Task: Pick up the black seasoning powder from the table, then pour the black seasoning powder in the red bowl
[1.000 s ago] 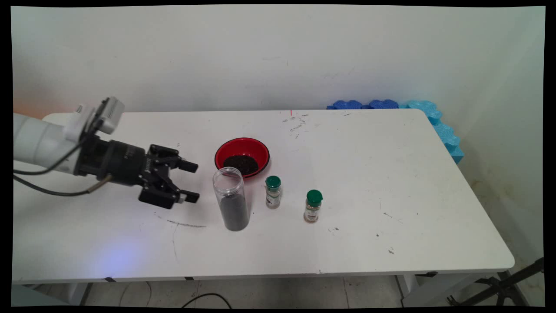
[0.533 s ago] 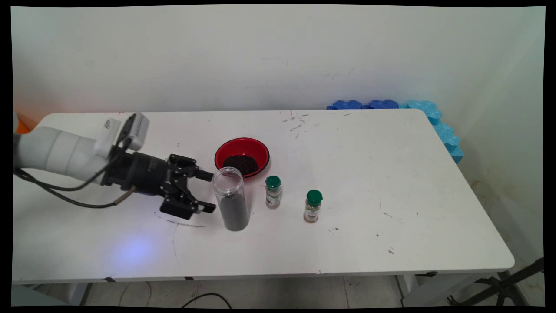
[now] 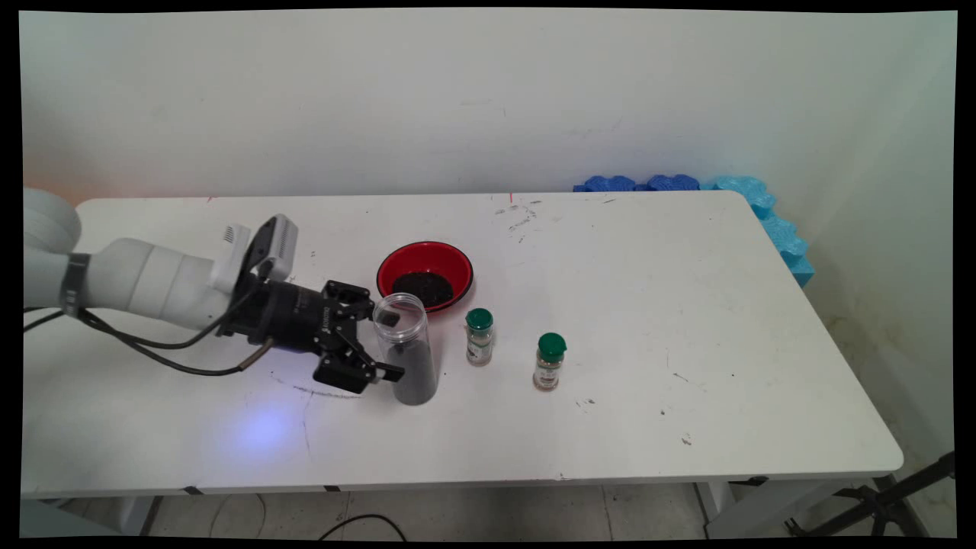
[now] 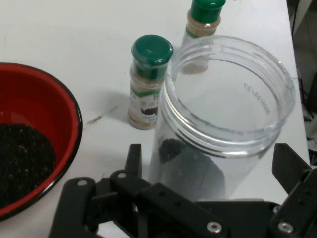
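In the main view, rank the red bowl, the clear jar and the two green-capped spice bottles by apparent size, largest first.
1. Red bowl, the widest.
2. Clear jar, the tallest; close to the bowl overall.
3. The two spice bottles look alike, so no ranking between them.

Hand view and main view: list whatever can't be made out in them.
- Clear plastic jar: its base is hidden behind the black claw linkage in the hand view.
- Red bowl of dark grains: cut off by the left edge in the hand view.
- Two green-capped spice bottles: label print too small to read in the main view.
- Farther bottle: its cap is cut by the hand view's top edge.
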`<state>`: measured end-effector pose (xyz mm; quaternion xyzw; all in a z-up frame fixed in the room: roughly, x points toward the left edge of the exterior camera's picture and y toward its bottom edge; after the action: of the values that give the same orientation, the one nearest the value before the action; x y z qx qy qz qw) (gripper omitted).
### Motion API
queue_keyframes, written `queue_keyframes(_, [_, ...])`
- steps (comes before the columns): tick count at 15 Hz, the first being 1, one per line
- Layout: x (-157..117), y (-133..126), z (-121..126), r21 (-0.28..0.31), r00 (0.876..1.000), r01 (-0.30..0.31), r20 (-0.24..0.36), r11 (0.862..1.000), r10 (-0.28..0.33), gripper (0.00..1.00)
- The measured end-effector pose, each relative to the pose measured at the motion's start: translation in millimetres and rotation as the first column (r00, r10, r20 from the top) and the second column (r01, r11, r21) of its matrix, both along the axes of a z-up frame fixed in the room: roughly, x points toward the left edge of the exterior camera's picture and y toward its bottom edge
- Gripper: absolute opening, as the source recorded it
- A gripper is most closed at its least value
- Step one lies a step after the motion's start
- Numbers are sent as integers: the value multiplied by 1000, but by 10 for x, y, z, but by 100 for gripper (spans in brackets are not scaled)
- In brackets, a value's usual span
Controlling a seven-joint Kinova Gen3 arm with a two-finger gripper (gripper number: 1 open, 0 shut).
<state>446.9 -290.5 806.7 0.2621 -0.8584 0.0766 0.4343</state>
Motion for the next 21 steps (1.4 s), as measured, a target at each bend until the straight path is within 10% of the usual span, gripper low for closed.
queue_keyframes(7, [-104,-88,-101,-8,1000,-7,2,1000,7,100])
queue_keyframes(8, [-111,-95,-107,-8,1000,-8,1,1000,8,0])
queue_keyframes(21, [35,-35,194,22,999,-17,-39,1000,18,0])
